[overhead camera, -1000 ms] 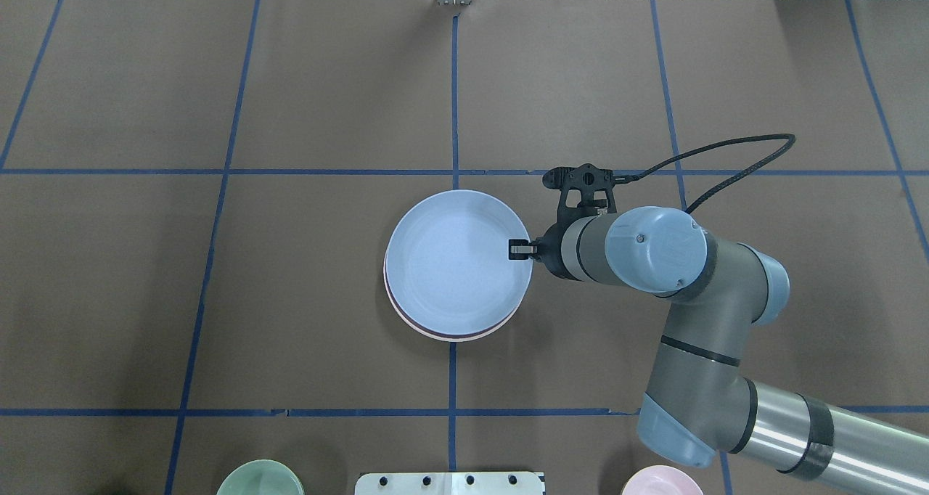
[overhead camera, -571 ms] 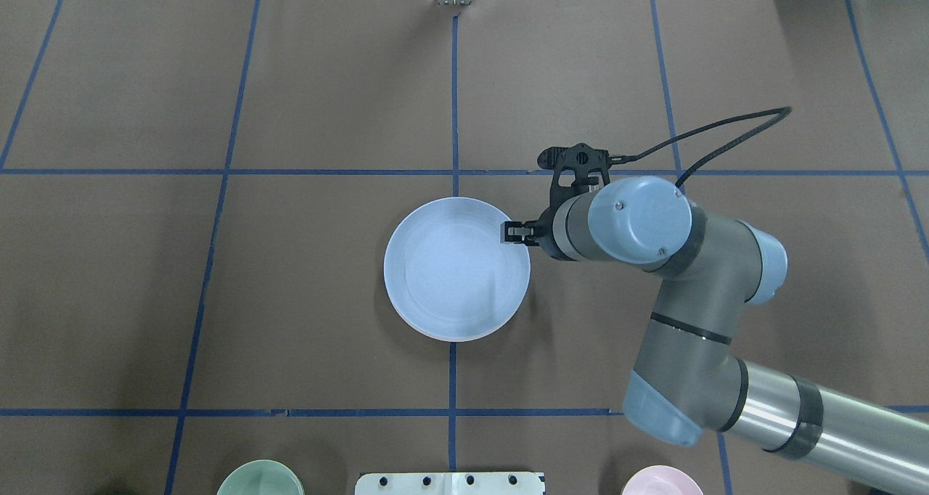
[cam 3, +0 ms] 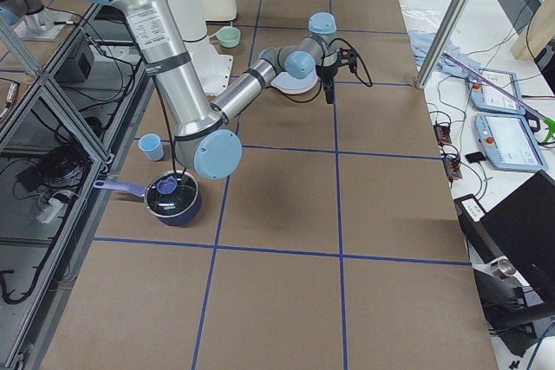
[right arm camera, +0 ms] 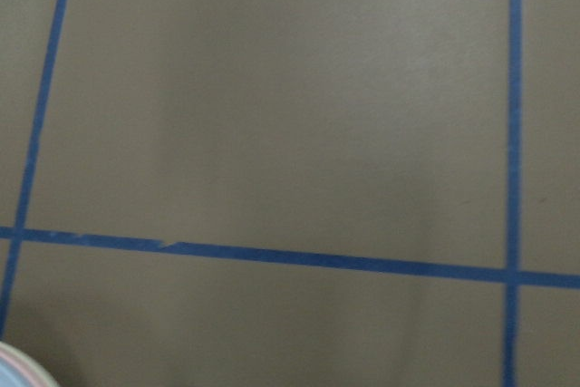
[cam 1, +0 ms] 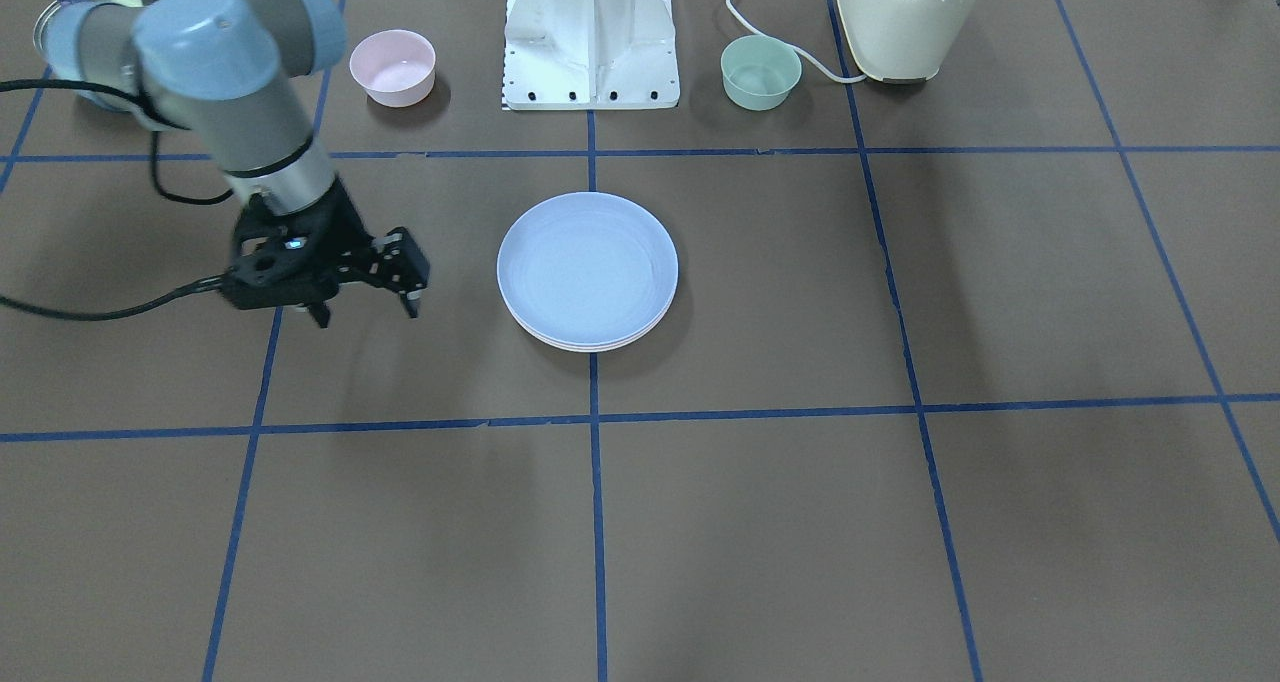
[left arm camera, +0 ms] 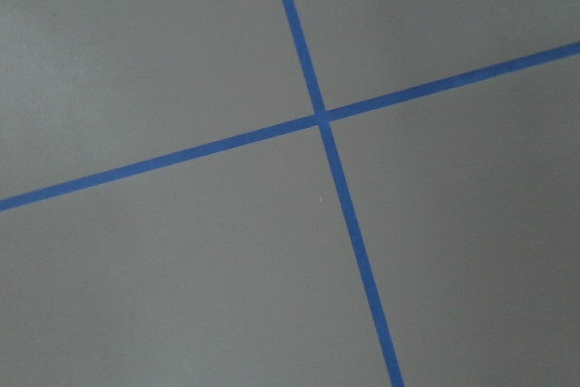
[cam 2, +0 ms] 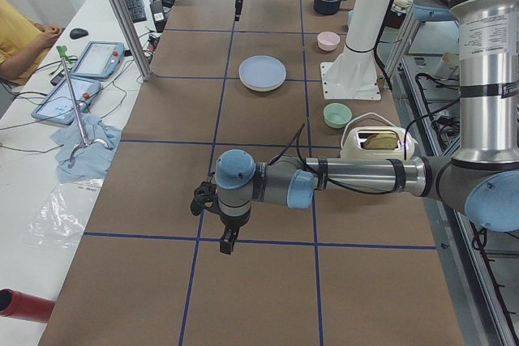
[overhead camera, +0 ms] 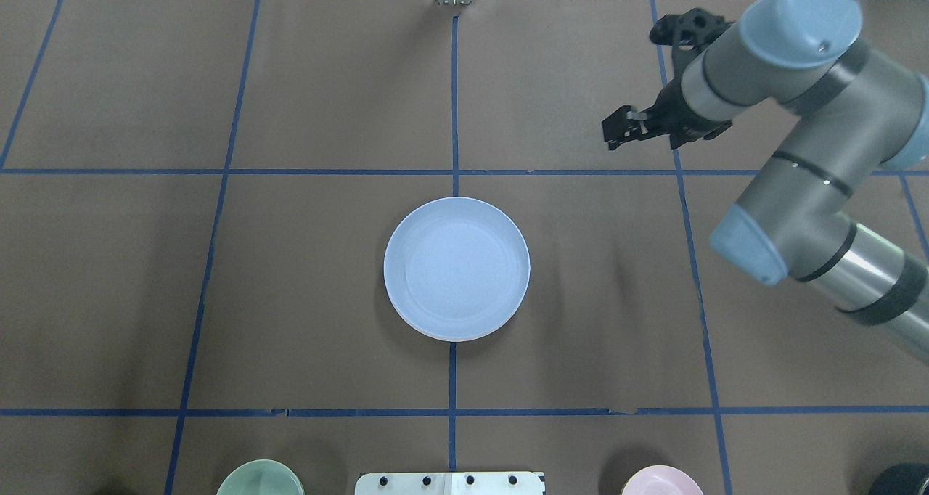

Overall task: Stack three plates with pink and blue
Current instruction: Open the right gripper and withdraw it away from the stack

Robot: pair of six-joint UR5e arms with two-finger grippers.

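The pale blue plate (overhead camera: 456, 268) lies on top of a stack in the middle of the table. In the front-facing view the blue plate (cam 1: 588, 265) is level, and the rims of the pink and cream-white plates (cam 1: 590, 345) show under its near edge. My right gripper (overhead camera: 623, 128) is open and empty, raised off the table, far right of the stack; it also shows in the front-facing view (cam 1: 366, 312). A bit of the stack's rim (right arm camera: 18, 371) shows in the right wrist view. My left gripper (cam 2: 226, 242) hangs over bare table far from the plates; I cannot tell whether it is open or shut.
A small pink bowl (cam 1: 392, 65) and a small mint-green bowl (cam 1: 760, 70) stand either side of the robot's white base (cam 1: 590, 32). A cream toaster (cam 1: 905, 17) stands beside the mint bowl. A dark pot (cam 3: 173, 197) and a blue cup (cam 3: 151, 146) stand at the right end.
My right gripper let go of the blue plate's rim; the plate settled flat on the stack. The gripper rose and moved far away, to the back right.
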